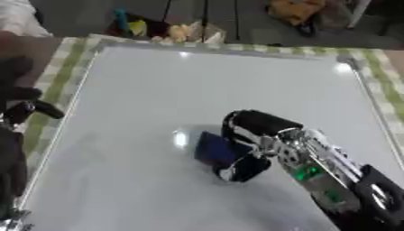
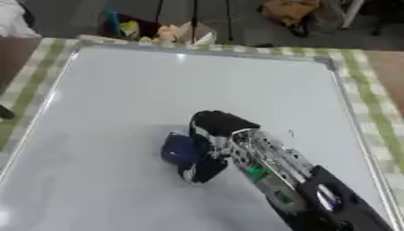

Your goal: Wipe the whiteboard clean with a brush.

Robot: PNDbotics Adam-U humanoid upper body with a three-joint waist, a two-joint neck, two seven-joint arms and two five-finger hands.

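Right robot hand (image 1: 249, 144) curled around one blue brush (image 1: 214, 148) on one whiteboard (image 1: 197, 81).

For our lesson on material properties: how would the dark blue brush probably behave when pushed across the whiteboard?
The brush looks blocky and flat-lying, so it should slide, not roll. The whiteboard shows glossy glare, so it probably glides easily. Held in the right hand, it seems small and likely light.

Right hand (image 1: 251, 135): black casing, rounded, with white or silver trim along its edges. Right forearm (image 1: 319, 173): silver metal frame, exposed, green lights within; a black sleeve section with a round silver joint nearer the elbow. Left hand (image 1: 22, 110): black, partly visible at the left edge.
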